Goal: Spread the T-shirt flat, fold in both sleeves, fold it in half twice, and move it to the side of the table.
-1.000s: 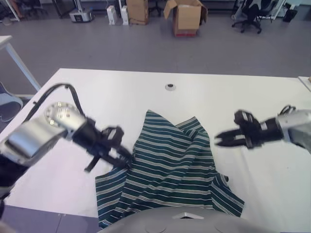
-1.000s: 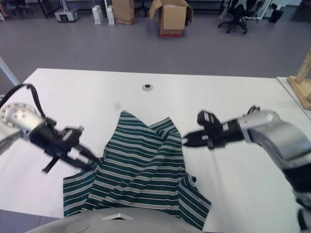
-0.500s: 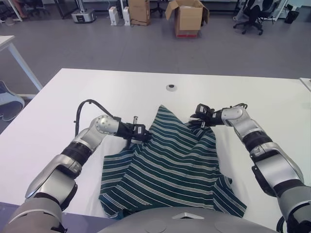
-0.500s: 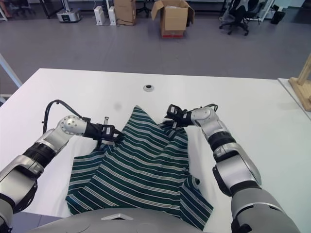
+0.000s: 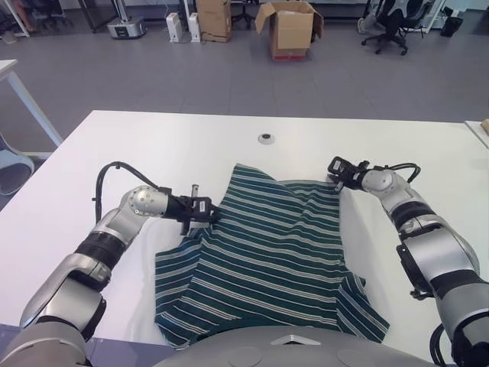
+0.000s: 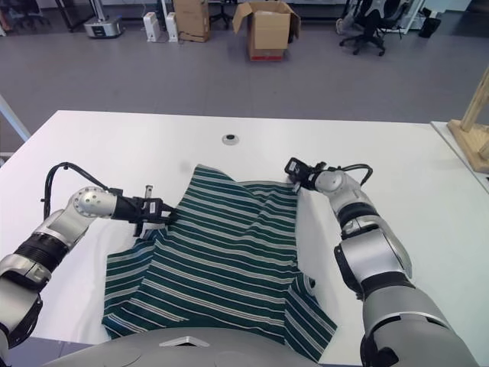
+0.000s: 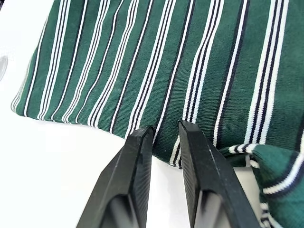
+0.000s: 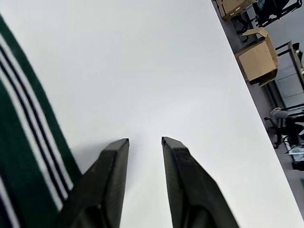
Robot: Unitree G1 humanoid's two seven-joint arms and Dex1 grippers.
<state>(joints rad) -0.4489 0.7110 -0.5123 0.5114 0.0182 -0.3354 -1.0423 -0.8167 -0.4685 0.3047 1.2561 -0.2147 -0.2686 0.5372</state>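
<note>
1. T-shirt (image 5: 267, 252), dark green with thin white and dark stripes, lies on the near middle of the white desk (image 5: 153, 145). Its nearest part reaches the desk's near edge, and one corner trails out toward the near right.
2. The cloth is only partly spread. Loose folds and ridges run across it, and the far part rises to a point toward the desk's centre.
3. The left end effector (image 5: 202, 214) sits low at the shirt's left edge, about halfway up the garment, with its arm stretched in from the near left. In the left wrist view, the left end effector (image 7: 165, 130) has its tips right at the striped hem where cloth meets bare desk. I cannot tell whether it is grasping the hem or has released it.
4. The right end effector (image 5: 336, 170) lies farther back, at the shirt's far right corner. In the right wrist view, the right end effector (image 8: 145, 140) is released. Its fingers (image 8: 111, 164) are slightly parted with bare desk showing between them, the shirt's edge lies just beside them, and they hold nothing.
5. Beyond the shirt, a small round disc (image 5: 266, 138) sits on the desk, well apart from the cloth.
6. Past the desk's far edge, an open cardboard box (image 5: 290, 27) stands on the grey floor. An office chair (image 5: 386, 19) is off to its right.
7. A wooden frame (image 6: 470, 122) shows at the far right of the right eye view.
</note>
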